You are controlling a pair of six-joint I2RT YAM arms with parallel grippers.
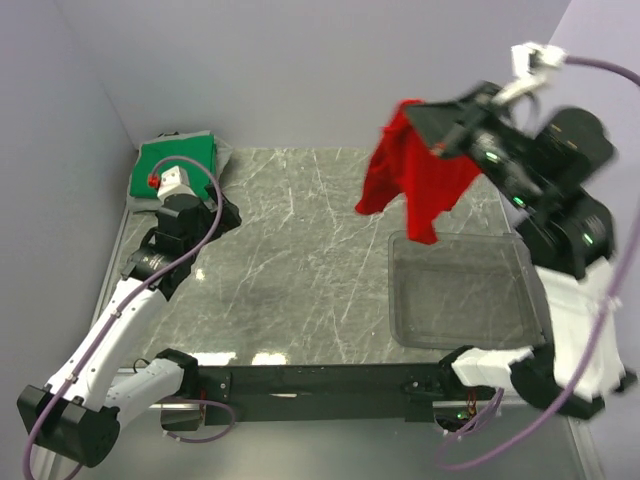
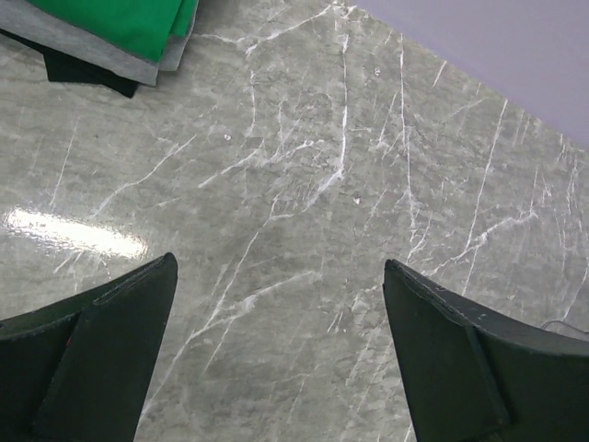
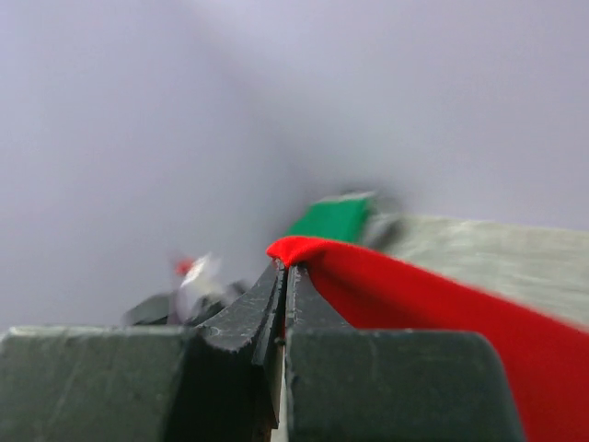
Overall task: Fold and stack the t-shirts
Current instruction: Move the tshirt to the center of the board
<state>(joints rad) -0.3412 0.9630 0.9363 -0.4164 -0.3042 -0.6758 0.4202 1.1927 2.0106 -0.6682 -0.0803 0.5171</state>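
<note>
- Table top [image 1: 300, 240]: grey stone-pattern surface with thin white veins, smooth and glossy.
- Back wall [image 1: 300, 70]: plain pale lavender, meeting the far edge of the table.
- Left wall [image 1: 50, 120] and right wall [image 1: 612, 25]: same lavender finish. They close in the table on both sides.
- Light: two bright glare patches [image 1: 252, 357] lie on the table near its near edge. The left wrist view shows one elongated patch [image 2: 74, 235].
- Right wrist view: lavender wall behind the red cloth — blurred.
</note>
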